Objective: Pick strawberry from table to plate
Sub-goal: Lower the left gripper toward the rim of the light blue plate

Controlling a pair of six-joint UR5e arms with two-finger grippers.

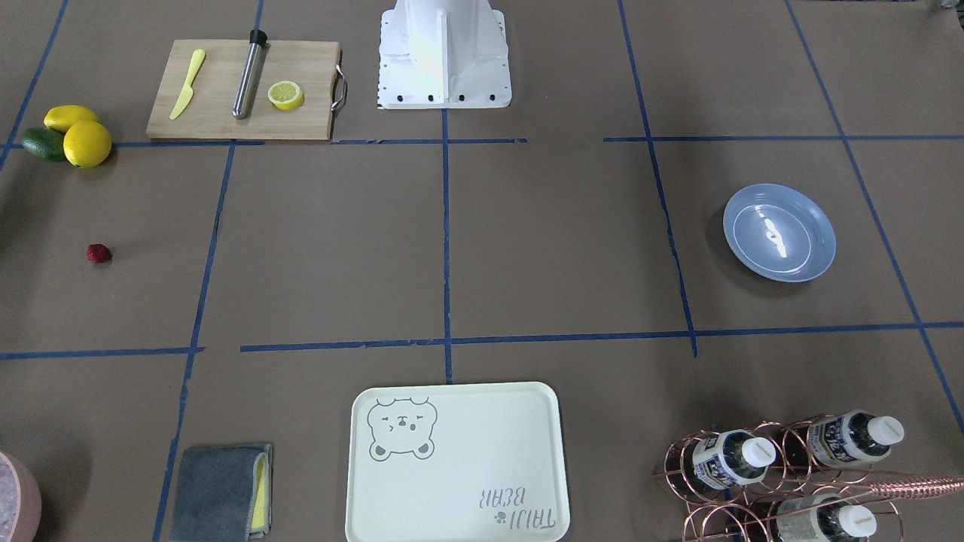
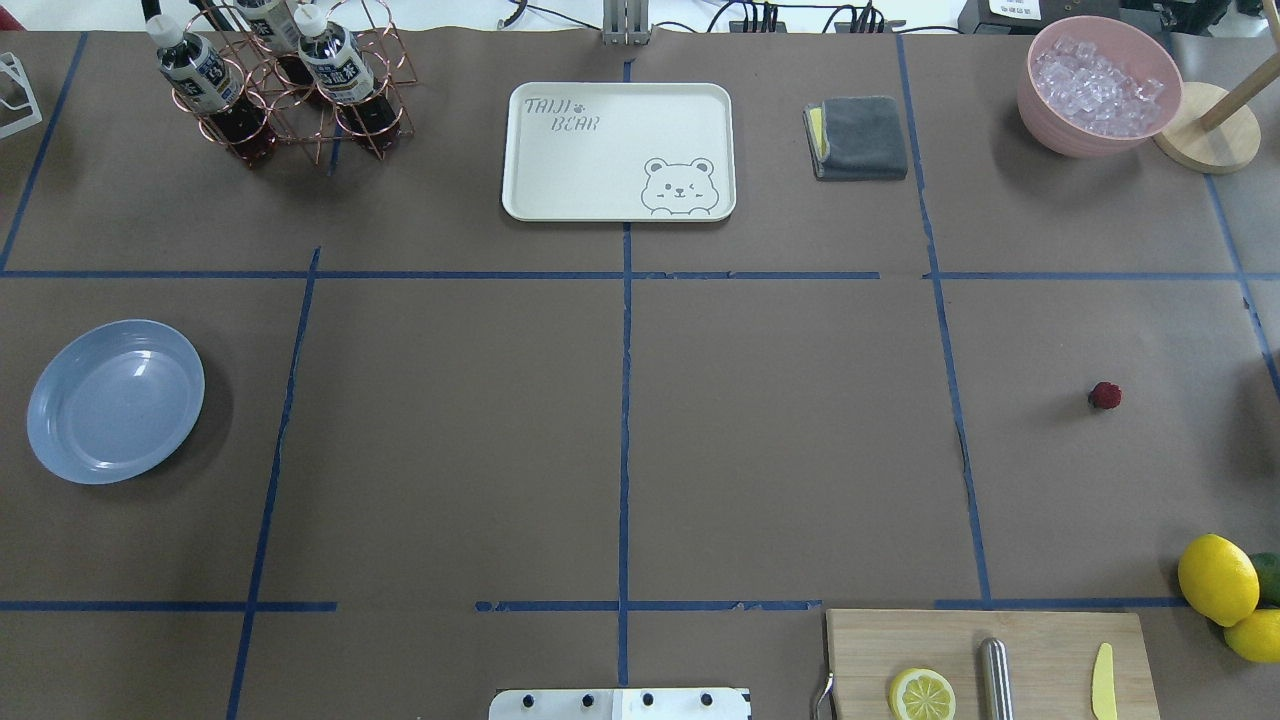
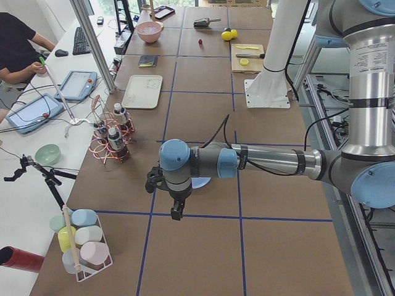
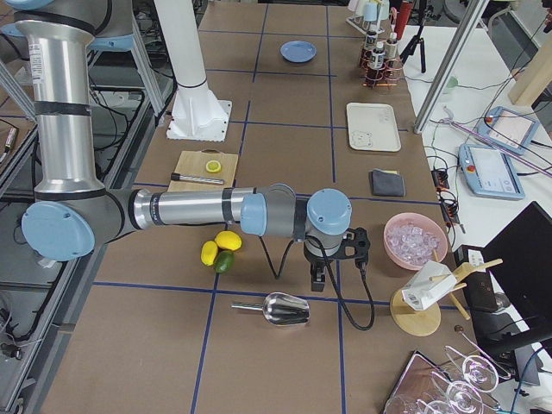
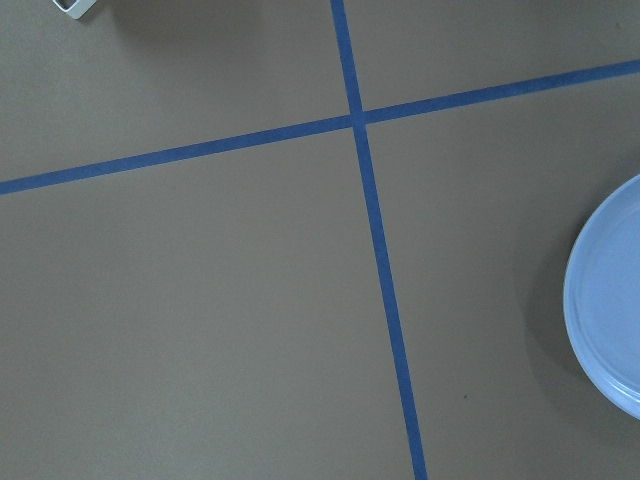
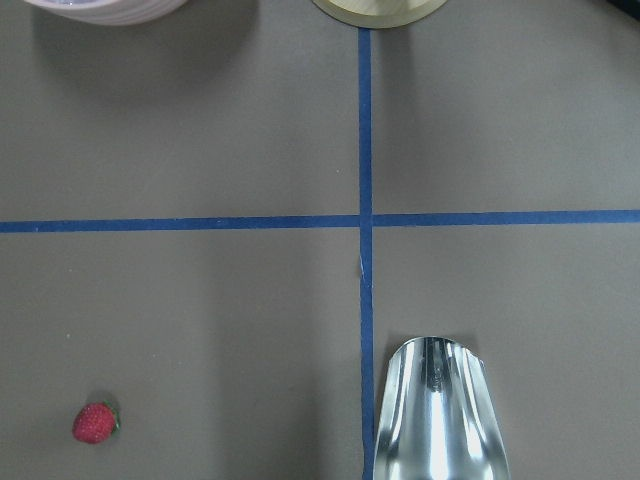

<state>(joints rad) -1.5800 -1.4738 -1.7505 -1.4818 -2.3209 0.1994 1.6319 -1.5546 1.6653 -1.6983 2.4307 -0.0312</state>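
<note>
The strawberry (image 2: 1104,395) lies alone on the brown table (image 2: 780,420) on the robot's right side, also seen in the front view (image 1: 99,254) and low left in the right wrist view (image 6: 94,423). The light-blue plate (image 2: 115,400) sits far across on the left side with nothing on it; its rim shows in the left wrist view (image 5: 610,300). My left gripper (image 3: 176,213) hangs beside the plate and my right gripper (image 4: 316,283) hangs near the pink bowl. Both show only in side views, so I cannot tell whether they are open or shut.
A cutting board (image 2: 990,665) with a lemon slice, metal tube and yellow knife lies near the robot's base, lemons (image 2: 1217,578) beside it. A cream tray (image 2: 618,150), grey cloth (image 2: 858,137), ice bowl (image 2: 1098,85), bottle rack (image 2: 285,85) and metal scoop (image 6: 435,415) stand around. A person (image 3: 18,46) sits at the side desk.
</note>
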